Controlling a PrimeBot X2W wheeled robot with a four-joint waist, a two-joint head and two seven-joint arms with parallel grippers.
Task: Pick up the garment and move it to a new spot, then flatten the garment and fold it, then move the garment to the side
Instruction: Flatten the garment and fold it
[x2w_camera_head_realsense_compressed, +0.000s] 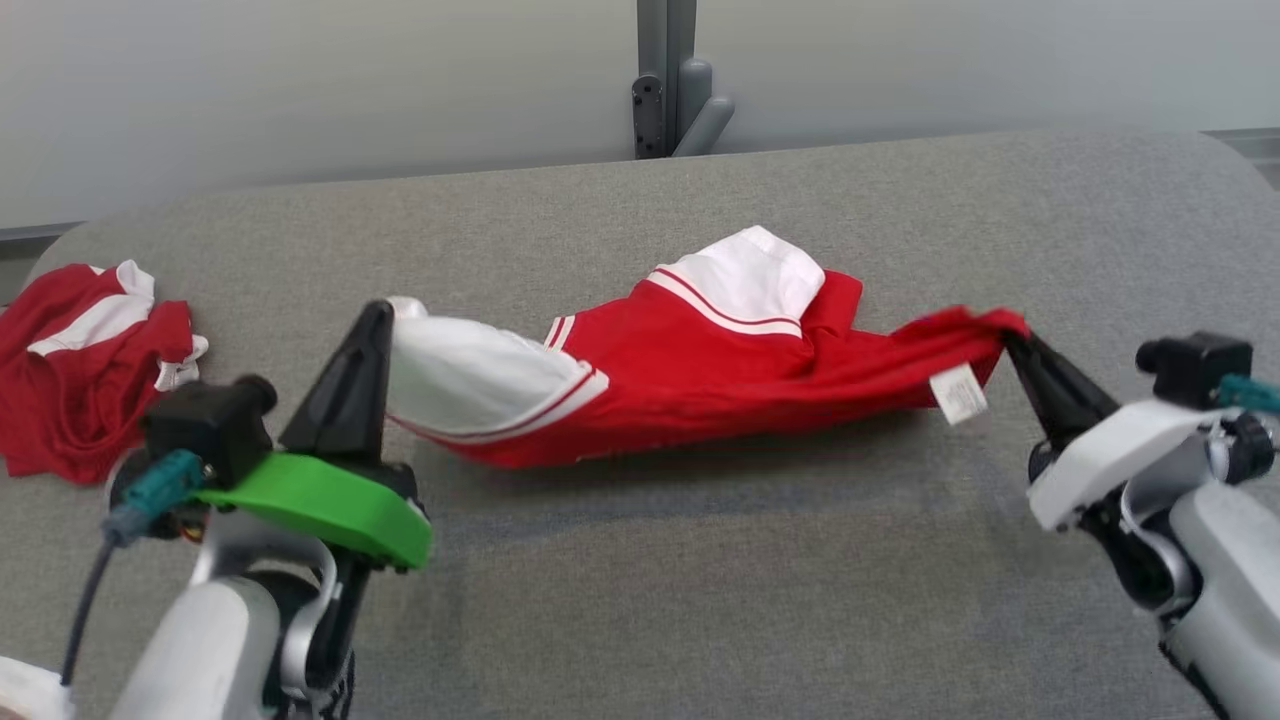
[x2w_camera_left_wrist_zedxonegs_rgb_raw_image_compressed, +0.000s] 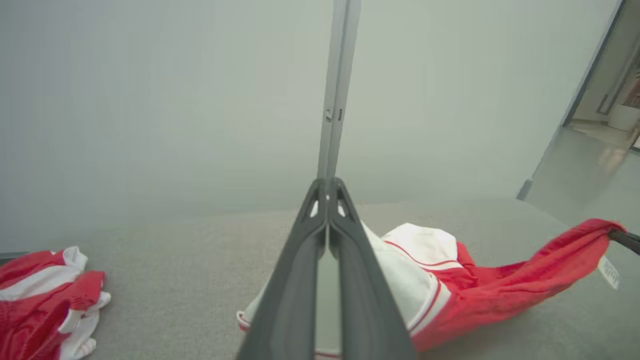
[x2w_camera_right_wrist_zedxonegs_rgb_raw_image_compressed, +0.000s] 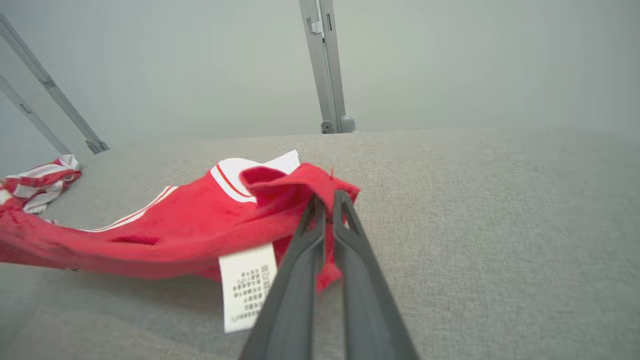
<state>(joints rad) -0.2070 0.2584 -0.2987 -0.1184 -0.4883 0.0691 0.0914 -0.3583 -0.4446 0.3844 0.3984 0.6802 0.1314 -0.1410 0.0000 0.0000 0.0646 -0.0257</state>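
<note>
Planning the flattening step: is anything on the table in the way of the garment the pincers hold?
Nothing visible does. The garment hangs stretched between left pincer and right pincer over grey table; a second red-and-white garment lies apart, far left.

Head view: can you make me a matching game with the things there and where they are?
Things:
1 left hand
2 right hand
3 white tag
4 crumpled clothes pile

Places:
A far left of the table
B shut on the red end of the garment
C dangling from the red cloth
D shut on the garment's white end

Pairs: 1-D, 2-B, 3-C, 4-A
</note>
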